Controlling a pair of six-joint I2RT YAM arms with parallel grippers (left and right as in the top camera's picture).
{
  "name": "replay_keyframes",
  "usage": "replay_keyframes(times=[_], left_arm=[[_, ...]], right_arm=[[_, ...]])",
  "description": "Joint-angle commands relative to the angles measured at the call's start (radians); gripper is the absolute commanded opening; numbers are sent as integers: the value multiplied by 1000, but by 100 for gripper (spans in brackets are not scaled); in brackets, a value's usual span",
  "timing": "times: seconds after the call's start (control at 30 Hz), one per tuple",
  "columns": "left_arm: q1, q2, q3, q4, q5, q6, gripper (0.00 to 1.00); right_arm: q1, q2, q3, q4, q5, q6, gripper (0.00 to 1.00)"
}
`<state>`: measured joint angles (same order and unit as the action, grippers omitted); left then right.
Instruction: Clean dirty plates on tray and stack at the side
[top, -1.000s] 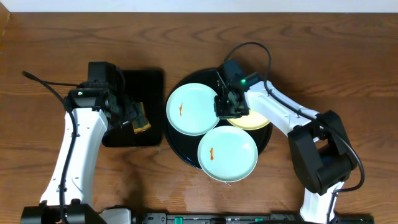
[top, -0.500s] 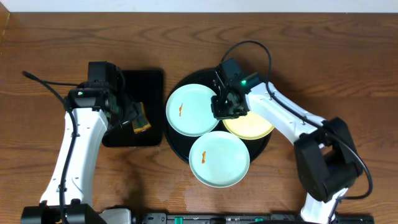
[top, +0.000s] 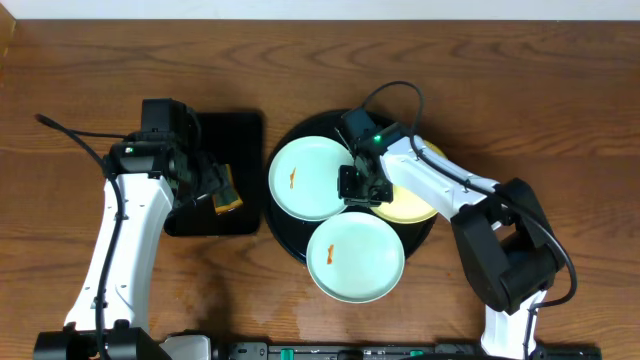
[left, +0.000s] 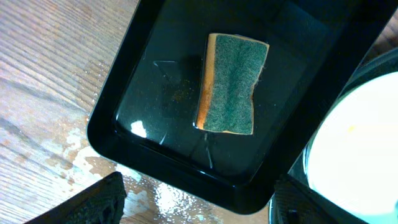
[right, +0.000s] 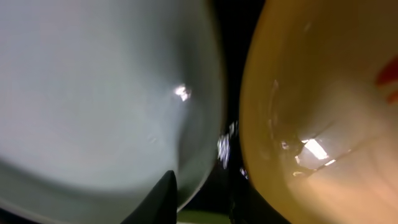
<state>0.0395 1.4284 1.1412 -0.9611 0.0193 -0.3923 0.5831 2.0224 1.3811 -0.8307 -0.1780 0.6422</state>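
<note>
At the overhead frame's centre, on the tray (top: 312, 128), our right gripper (top: 361, 186) sits between a mint plate (top: 305, 178) and the yellow plate (top: 412, 206); we cannot tell its grip. Our left gripper (left: 202, 198) gapes empty over the sponge (left: 231, 92). We judge cleaning not begun: next, take the sponge

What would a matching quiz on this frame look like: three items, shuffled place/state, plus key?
Items:
1. green-topped yellow rectangular sponge
2. pale yellow round plate
3. left end effector

Place/state:
A. open, above the small rectangular black tray
B. on the large round glossy black tray, partly under the right arm
C. lying in the small rectangular black tray

Pairs: 1-C; 2-B; 3-A
</note>
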Motion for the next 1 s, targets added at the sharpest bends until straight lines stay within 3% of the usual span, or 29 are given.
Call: replay_keyframes(times=[0.0,0.3,0.67,0.8,0.97], left_arm=[[4,-14,-7,1,-13,6,79],[4,-14,-7,1,-13,5,79],[3,-8,-11,9,-12,5,79],[2,-6,-24,19,-12,6,72],[-8,4,-65,76,-8,6,66]], right_arm=[[-19,7,6,4,126,11,27],[-27,7,6,133,101,-199,33],[-41,72,6,148,60,-169,18],[-78,72,6,151,46,-131,3],[-123,72,6,179,34,-93,1]])
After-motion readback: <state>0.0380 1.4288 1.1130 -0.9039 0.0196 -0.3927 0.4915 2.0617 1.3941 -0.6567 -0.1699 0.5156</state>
